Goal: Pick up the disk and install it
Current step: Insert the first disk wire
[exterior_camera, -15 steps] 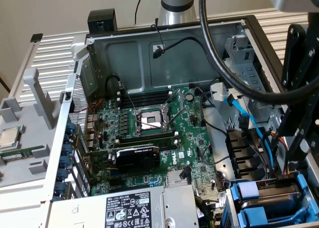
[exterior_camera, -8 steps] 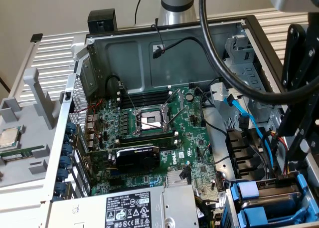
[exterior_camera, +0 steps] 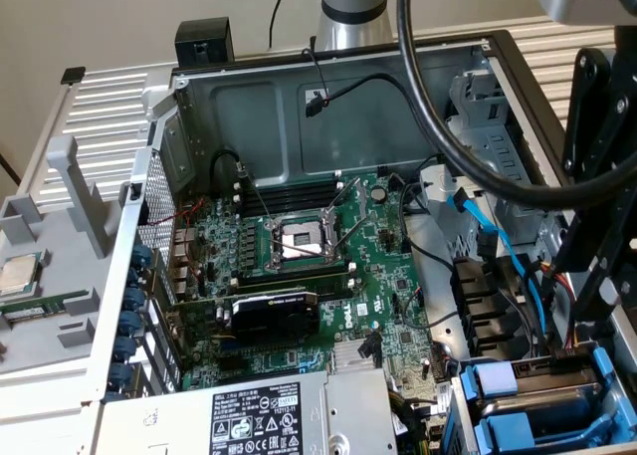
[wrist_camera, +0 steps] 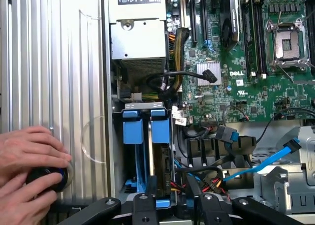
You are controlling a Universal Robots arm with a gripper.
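Silver hard drive in blue plastic carrier [wrist_camera: 160, 131], within grey metal bay [wrist_camera: 142, 105].
Directly under the black pincer [wrist_camera: 170, 203]; not gripped.

Disk [wrist_camera: 161, 131] is standing in the bay [wrist_camera: 142, 106] just beside an empty blue carrier; motherboard [exterior_camera: 299, 266] is lying inside the case [exterior_camera: 299, 116], power supply [exterior_camera: 269, 415] adjoining it.
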